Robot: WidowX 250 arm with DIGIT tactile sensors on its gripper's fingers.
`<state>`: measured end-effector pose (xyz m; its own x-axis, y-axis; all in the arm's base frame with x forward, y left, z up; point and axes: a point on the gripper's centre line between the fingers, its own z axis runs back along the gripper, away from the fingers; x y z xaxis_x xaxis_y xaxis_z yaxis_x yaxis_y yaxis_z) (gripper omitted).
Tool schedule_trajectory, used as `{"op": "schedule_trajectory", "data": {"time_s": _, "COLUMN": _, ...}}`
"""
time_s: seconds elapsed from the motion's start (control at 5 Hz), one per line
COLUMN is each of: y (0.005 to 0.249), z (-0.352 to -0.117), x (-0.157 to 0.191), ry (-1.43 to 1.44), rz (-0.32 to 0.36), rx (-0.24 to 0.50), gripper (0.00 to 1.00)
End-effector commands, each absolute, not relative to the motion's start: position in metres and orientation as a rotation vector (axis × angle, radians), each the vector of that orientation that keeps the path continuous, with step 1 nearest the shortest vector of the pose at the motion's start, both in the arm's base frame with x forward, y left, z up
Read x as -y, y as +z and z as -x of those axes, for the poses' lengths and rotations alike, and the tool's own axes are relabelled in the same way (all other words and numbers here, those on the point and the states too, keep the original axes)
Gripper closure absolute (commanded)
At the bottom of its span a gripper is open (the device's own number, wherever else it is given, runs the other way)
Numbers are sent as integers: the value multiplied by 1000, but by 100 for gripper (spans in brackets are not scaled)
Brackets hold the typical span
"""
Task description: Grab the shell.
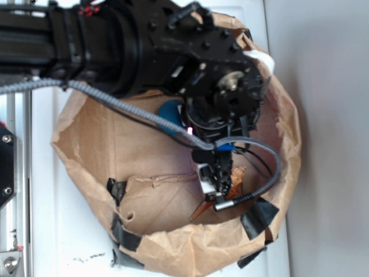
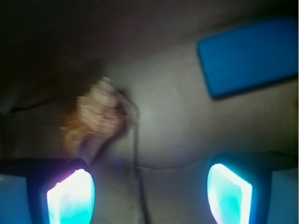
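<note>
Exterior view: a brown paper basin (image 1: 104, 138) with black tape (image 1: 124, 234) patches on its rim rests on a white table (image 1: 63, 254). The black arm (image 1: 115, 40) reaches in from the upper left. A teal ball (image 1: 169, 112) shows partly under the wrist. The gripper (image 1: 218, 187) points down into the basin, with the shell (image 1: 236, 175) directly at its tip; the thin pointed end projects at lower left.

Wrist view: the shell (image 2: 96, 119) lies on the paper just above the left finger (image 2: 70, 196). The fingers are spread wide apart, with nothing between them. A blue block (image 2: 250, 56) lies at upper right, well apart from the shell.
</note>
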<state>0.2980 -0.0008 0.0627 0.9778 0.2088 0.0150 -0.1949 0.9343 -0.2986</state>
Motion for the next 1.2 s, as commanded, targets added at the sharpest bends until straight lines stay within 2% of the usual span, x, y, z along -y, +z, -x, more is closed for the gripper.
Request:
{"op": "schedule_trajectory", "data": {"time_s": 0.0, "y": 69, "z": -320, "x": 33, "ry": 158, "rz": 353, "rx": 102, "gripper": 0}}
{"op": "schedule_trajectory", "data": {"time_s": 0.2, "y": 51, "z": -320, "x": 58, "ry": 83, "rz": 369, "rx": 88, "gripper": 0}}
{"op": "schedule_trajectory", "data": {"time_s": 0.4, "y": 21, "z": -318, "x": 69, "ry": 25, "rz": 294, "rx": 61, "gripper": 0}}
{"op": "schedule_trajectory", "data": {"time_s": 0.6, "y": 6, "z": -317, "x": 68, "ry": 18, "rz": 239, "rx": 35, "gripper": 0}}
{"op": "schedule_trajectory", "data": {"time_s": 0.8, "y": 15, "z": -316, "x": 60, "ry": 22, "rz": 236, "rx": 48, "gripper": 100}}
{"op": "schedule_trajectory", "data": {"time_s": 1.0, "y": 27, "z": -312, "x": 47, "ry": 26, "rz": 234, "rx": 76, "gripper": 100}}
